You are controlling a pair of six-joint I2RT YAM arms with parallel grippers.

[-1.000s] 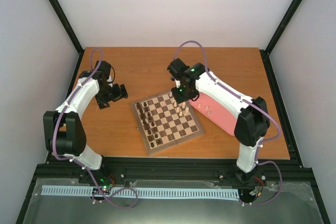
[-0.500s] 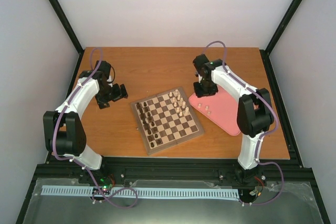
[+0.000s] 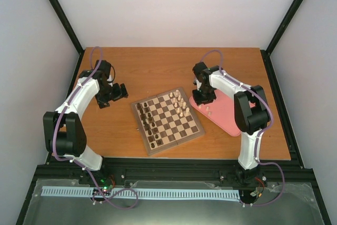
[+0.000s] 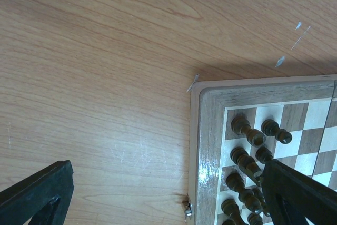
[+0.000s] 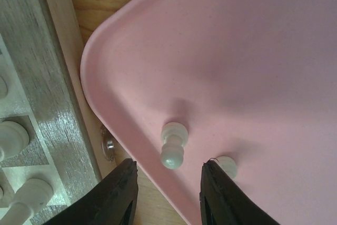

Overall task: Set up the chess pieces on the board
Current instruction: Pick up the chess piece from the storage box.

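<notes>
Three pale chess pieces [image 5: 172, 143] stand on the pink tray [image 5: 253, 51], by its corner just right of the board [image 5: 58, 77]. One stands upright, in line with the gap of my right gripper [image 5: 168, 183], fingers spread apart. Another is half hidden by one finger. My left gripper [image 3: 120, 92], also spread, sits well apart.

Wooden desk [image 3: 158, 72] carrying a pink rounded tray [image 3: 227, 119] at right and dark brown chess pieces [image 3: 149, 122] standing upright near centre.
</notes>
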